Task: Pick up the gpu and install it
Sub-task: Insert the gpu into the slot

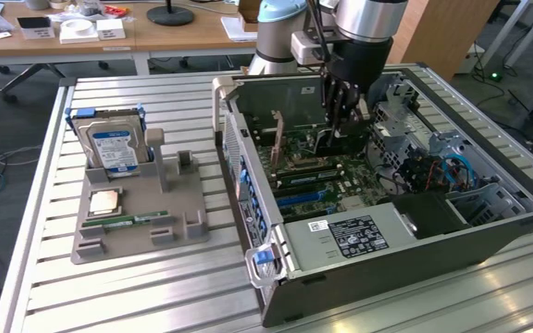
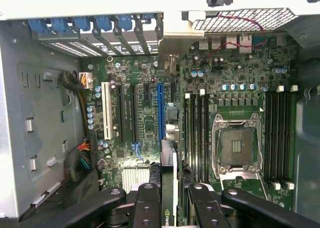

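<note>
The gpu (image 2: 169,174) is hanging edge-on in the claw (image 2: 172,208). It is pinched between the two black fingers (image 2: 147,205), which are pressing in on the thin board so that only the card's thickness is keeping them apart. In the exterior view the claw (image 1: 338,123) is reaching down into the open computer case (image 1: 387,267). The gpu (image 1: 339,142) is poking out beneath its fingertips, low over the motherboard (image 1: 327,177); I cannot tell whether it is touching a slot.

Going from the exterior view's left, a grey holder (image 1: 137,239) is sitting well away from the claw, out on the slatted metal table (image 1: 155,298). A blue-labelled hard drive (image 1: 111,147) is standing upright in it. A processor chip (image 1: 106,201) is lying flat in front of the drive, and a narrow green RAM stick (image 1: 139,220) is lying just beside the chip. Nearer the claw, the case's side wall is rising between the holder and the motherboard.

Looking down past the claw in the wrist view, a white slot (image 2: 106,110) is showing off to one side of the held card. A long blue slot (image 2: 160,112) is running almost in line with the card, just beyond its edge. On the other side of the claw an open processor socket (image 2: 239,148) is lying between rows of memory slots.
</note>
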`<state>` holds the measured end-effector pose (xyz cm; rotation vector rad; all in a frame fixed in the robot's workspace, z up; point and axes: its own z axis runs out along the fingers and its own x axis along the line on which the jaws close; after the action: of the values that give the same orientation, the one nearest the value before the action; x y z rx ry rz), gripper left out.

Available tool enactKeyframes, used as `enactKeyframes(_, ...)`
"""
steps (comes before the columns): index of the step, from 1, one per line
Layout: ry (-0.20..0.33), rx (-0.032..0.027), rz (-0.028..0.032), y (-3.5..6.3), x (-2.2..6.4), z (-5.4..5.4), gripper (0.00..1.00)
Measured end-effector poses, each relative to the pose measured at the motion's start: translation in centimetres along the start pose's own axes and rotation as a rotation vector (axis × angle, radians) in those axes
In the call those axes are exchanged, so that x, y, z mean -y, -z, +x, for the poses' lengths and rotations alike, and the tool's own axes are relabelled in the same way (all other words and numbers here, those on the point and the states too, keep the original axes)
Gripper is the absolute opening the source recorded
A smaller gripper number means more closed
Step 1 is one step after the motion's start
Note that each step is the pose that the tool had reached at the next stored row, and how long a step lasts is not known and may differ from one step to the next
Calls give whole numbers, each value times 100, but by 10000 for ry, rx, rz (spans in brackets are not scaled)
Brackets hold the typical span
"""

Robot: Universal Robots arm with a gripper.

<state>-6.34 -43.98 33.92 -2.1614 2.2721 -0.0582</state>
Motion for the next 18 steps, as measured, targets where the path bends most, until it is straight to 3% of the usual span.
enactKeyframes(18,0,0,17,-107,-5,-2,26)
